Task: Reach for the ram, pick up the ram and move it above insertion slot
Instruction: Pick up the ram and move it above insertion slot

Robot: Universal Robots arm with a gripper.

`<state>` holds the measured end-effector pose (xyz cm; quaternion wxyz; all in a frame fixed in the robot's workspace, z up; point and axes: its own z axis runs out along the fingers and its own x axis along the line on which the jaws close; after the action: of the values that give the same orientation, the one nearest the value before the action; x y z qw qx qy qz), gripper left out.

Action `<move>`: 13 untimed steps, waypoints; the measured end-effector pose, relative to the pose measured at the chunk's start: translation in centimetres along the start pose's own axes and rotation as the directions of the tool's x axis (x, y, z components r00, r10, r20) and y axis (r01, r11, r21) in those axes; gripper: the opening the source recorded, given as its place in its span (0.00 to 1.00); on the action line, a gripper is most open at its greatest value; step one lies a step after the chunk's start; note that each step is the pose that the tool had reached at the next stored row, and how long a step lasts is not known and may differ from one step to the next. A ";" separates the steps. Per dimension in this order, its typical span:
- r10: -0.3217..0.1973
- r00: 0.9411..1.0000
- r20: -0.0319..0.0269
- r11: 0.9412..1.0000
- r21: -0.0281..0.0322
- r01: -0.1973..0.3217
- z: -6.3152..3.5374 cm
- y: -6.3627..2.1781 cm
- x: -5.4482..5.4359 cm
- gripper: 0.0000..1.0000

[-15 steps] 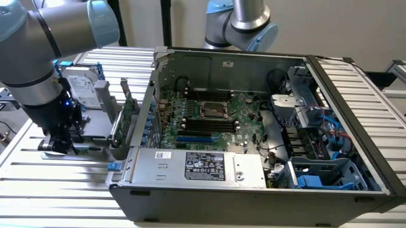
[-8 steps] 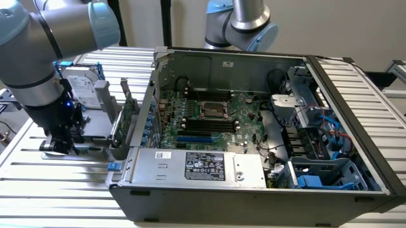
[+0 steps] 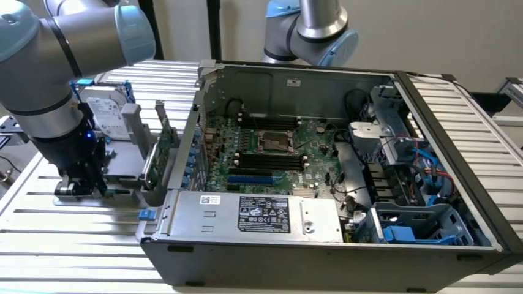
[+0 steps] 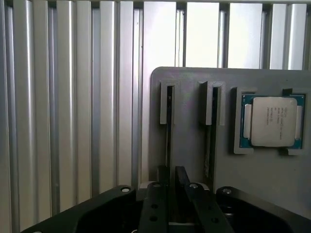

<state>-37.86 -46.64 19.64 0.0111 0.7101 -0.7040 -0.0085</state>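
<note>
The claw (image 4: 171,171) sits low over the grey holder (image 4: 189,126). It is lined up on the ram (image 4: 169,131), which stands on edge in the holder's slot farthest from the processor chip (image 4: 272,120). The claw is not yet clamped on the stick. A good grasp likely needs the claw centred across the thin edge and square to the slot, so the stick lifts without binding. The holder's second slot (image 4: 211,141) appears to hold another thin board, and its recess holds the chip. The open computer case (image 3: 327,245) stands to the exterior view's right of the holder, on the tabletop (image 4: 73,121).
</note>
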 end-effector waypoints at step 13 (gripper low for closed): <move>0.000 1.000 0.000 1.000 -0.004 0.000 0.01 -0.06 0.0 0.13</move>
<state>-37.81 -46.64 19.63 0.0125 0.7102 -0.7039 -0.0100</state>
